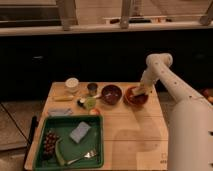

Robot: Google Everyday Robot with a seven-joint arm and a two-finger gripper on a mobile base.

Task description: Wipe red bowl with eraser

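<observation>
gripper (139,91) hangs directly over the red bowl (135,97) at the table's (135,145) one o'clock corner, reaching into its basin; finger state cannot be told, eraser hidden, maroon bowl (111,94) just beside at nine o'clock.

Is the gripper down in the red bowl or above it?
Down in it: the gripper reaches inside the red bowl, which sits upright on the table.

My gripper (139,91) sits down in the red bowl (133,98), fingers blurred; the eraser beneath is hidden.
</observation>
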